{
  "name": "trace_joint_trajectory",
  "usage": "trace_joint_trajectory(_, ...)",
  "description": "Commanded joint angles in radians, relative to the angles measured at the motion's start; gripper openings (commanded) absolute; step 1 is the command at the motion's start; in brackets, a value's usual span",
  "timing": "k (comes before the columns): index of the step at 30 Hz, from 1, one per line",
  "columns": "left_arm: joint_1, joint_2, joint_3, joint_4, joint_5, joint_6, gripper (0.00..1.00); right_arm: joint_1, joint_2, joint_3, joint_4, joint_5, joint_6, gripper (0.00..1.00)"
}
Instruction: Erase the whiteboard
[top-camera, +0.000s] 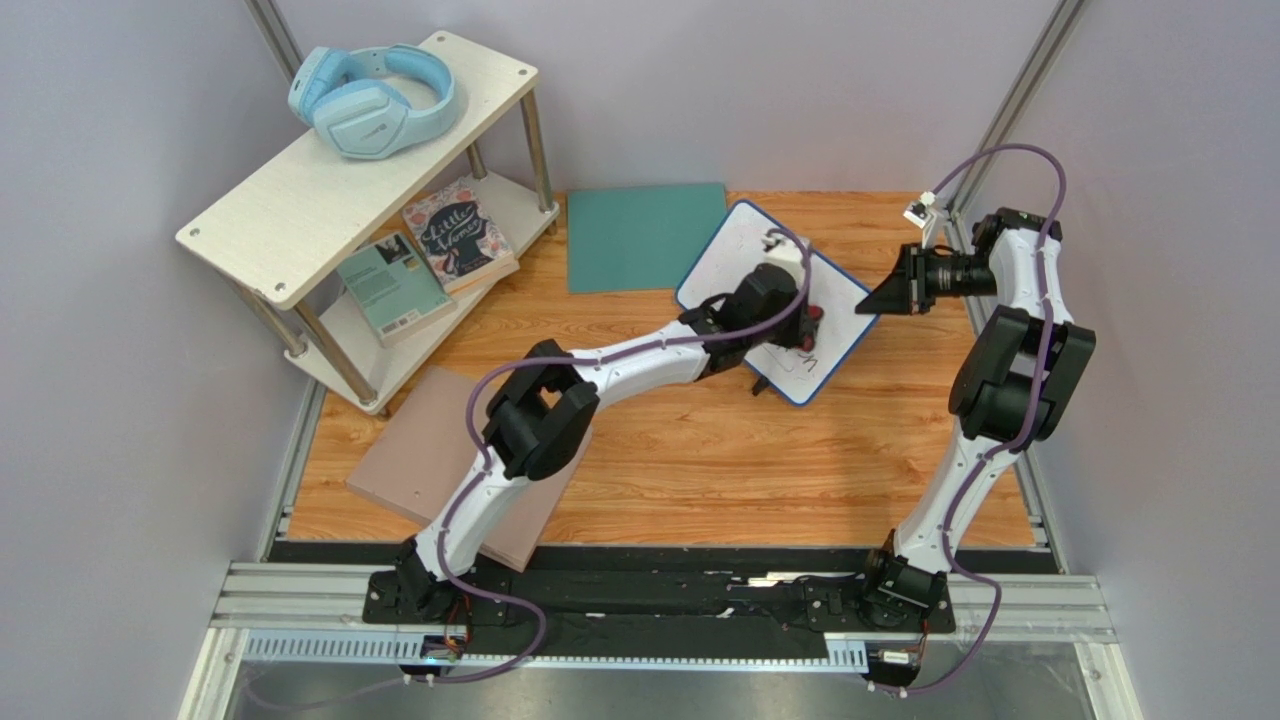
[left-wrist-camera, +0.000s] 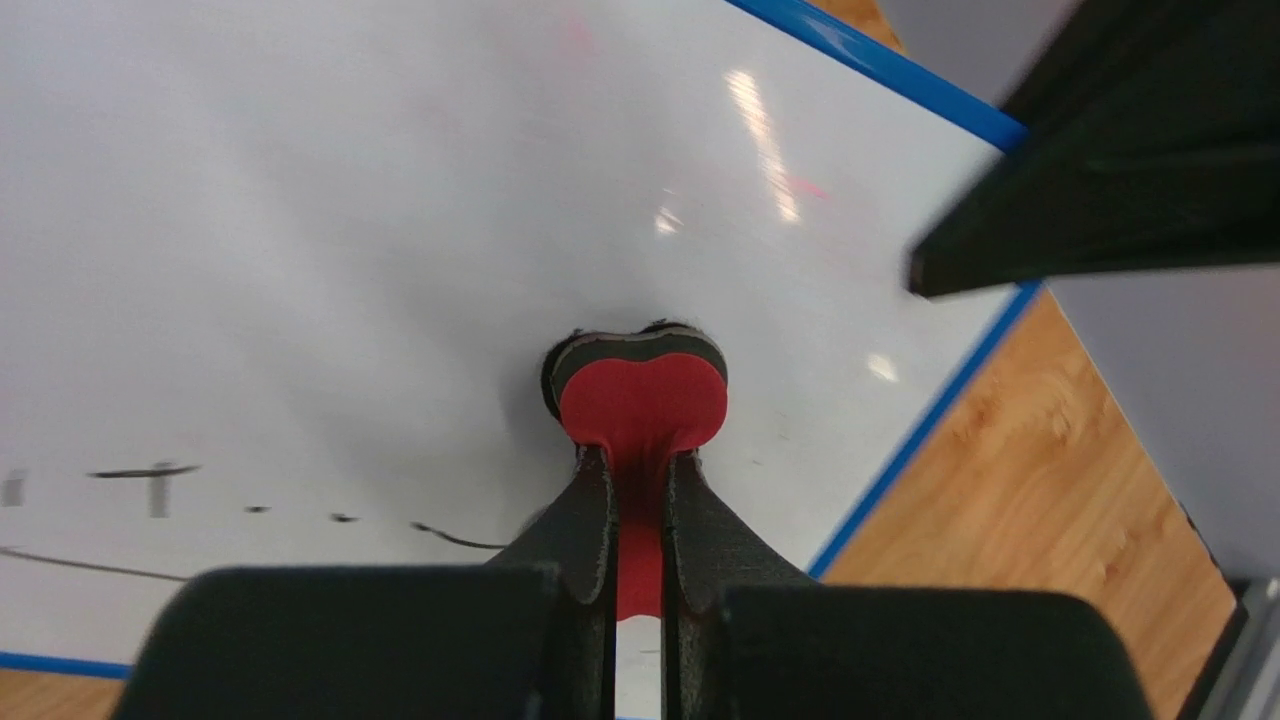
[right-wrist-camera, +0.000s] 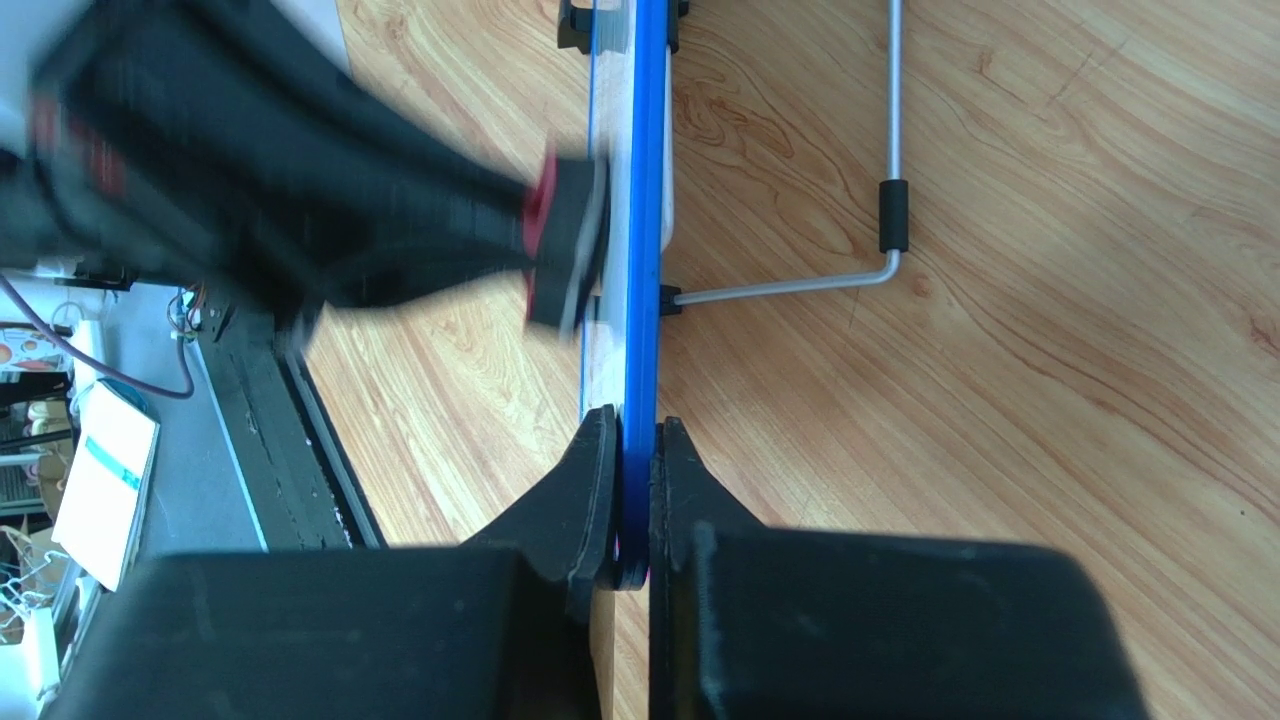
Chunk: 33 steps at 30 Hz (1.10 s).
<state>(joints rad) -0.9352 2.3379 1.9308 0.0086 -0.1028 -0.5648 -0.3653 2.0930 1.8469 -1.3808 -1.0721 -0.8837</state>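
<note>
Wooden table (top-camera: 706, 450), teal mat (top-camera: 643, 236), whiteboard (top-camera: 733, 251) (propped on its stand), tan board (top-camera: 413, 435), shelf unit (top-camera: 346, 188)

Pale grey walls (top-camera: 90, 450) stand around a brown wooden table (top-camera: 721, 465). A small white shelf (top-camera: 286, 210) sits in the far left corner. Blue headphones (top-camera: 368, 105) lie on top of it, and two books (top-camera: 458, 237) lie below.

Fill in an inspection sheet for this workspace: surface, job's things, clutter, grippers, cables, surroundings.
Surface: wooden table, nothing spilled seen.
Job's things: whiteboard tilted, dark marks left on it; red eraser pressed on it.
Clutter: teal mat, tan board, shelf with headphones and books.
Grippers: left gripper shut on red eraser; right gripper shut on whiteboard's edge.
Cables: purple cables along both arms, no snag seen.
Surroundings: grey walls.
</note>
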Motion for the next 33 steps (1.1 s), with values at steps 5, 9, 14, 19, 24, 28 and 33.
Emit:
trace_joint_trajectory(5,-0.12,0.144,0.076,-0.053,0.052,0.149,0.0,0.04,0.002,0.055,-0.104,0.041,-0.141,0.0)
trace_joint_trajectory(9,-0.117,0.152,0.077,-0.084,-0.032,0.105,0.0,0.04,0.002,0.064,-0.107,0.046,-0.138,0.0)
trace_joint_trajectory(14,-0.096,0.114,-0.013,-0.078,-0.205,0.04,0.0,0.039,-0.002,0.064,-0.107,0.046,-0.138,0.0)
trace_joint_trajectory(19,-0.083,0.077,-0.102,-0.087,-0.316,-0.11,0.0,0.034,0.002,0.066,-0.107,0.038,-0.138,0.0)
trace_joint_trajectory(24,-0.082,0.07,-0.079,-0.2,-0.414,-0.308,0.0,0.031,0.004,0.075,-0.112,0.038,-0.138,0.0)
trace_joint_trajectory(28,-0.073,0.086,-0.021,-0.305,-0.408,-0.458,0.0,0.028,0.007,0.094,-0.115,0.043,-0.135,0.0)
trace_joint_trajectory(33,-0.06,0.078,-0.02,-0.389,-0.448,-0.668,0.0,0.023,0.01,0.103,-0.124,0.043,-0.139,0.0)
